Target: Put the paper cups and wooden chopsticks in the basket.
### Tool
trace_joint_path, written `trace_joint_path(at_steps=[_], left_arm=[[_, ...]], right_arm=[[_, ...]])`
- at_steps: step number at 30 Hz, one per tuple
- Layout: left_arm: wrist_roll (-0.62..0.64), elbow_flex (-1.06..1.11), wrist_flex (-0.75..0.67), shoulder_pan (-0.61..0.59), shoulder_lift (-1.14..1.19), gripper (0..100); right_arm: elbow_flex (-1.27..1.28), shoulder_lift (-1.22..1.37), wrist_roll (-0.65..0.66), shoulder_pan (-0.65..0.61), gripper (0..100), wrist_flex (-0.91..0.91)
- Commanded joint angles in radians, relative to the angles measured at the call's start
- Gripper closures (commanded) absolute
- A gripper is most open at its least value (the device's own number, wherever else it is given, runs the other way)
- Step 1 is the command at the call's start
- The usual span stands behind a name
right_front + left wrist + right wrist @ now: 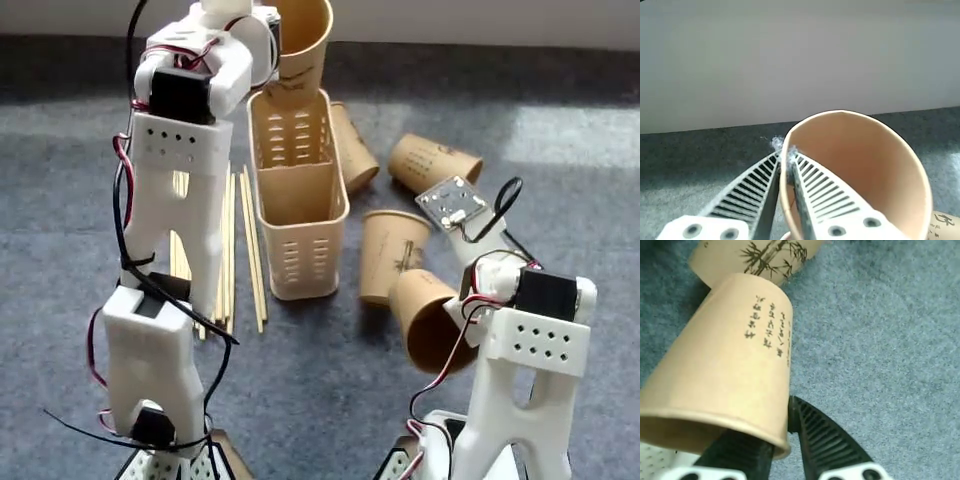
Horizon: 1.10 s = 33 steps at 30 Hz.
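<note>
Nothing is finished yet, in my judgement: the basket [296, 215] looks empty as far as the high view reaches into it. The left gripper [788, 156] is closed on the rim of a raised paper cup [300, 45]. It holds the cup in the air above the far end of the basket, or a little beyond it; I cannot tell which. This cup seems the nearest to going in.

The right gripper [786, 424] is closed on the rim of a second paper cup [432, 318], low over the tabletop [320, 400] and apart from the basket. Three cups are left on the tabletop: a lying cup [355, 150] just beside the basket, another lying cup [433, 162] farther off, and a third lying cup [390, 255]. The wooden chopsticks [245, 240] lie beside the basket, not gripped.

The high view gives the places of all these things together. The wrist views give the grips: pale ribbed fingers [815, 180] nip the thin wall on the left, and black fingers [825, 445] do it on the right, one inside the mouth.
</note>
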Motion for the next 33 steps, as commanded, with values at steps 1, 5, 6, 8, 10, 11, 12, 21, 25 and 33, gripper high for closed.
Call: trace_joint_path(at_steps=[1,5,6,8,10,11,12,21,25,33], left_arm=[[0.011,-0.065,0.118,-0.002,0.004,100],[0.011,-0.153,0.239,-0.001,0.004,100],[0.011,-0.176,0.267,-0.002,0.004,100],[0.008,-0.222,0.308,-0.004,0.004,100],[0.006,-0.269,0.331,-0.004,0.004,100],[0.006,-0.288,0.344,-0.002,0.004,100],[0.006,-0.300,0.356,-0.001,0.004,100],[0.011,-0.309,0.420,0.008,0.010,100],[0.011,-0.285,0.448,0.010,0.038,100],[0.011,-0.288,0.448,0.010,0.065,100]], right_arm=[[-0.044,-0.002,-0.011,-0.005,99.4,0.010],[-0.050,-0.002,-0.011,-0.005,99.4,0.010],[-0.050,-0.002,-0.011,-0.005,99.4,0.010],[-0.047,-0.002,-0.011,-0.005,99.4,0.010],[-0.047,-0.002,-0.011,-0.005,99.4,0.010],[-0.047,-0.002,-0.011,-0.005,99.4,0.010],[-0.047,-0.002,-0.011,-0.005,99.4,0.010],[-0.051,-0.002,-0.011,-0.007,99.4,0.031],[-0.050,-0.002,-0.011,-0.007,99.4,0.031],[-0.050,-0.002,-0.011,-0.007,99.4,0.031]])
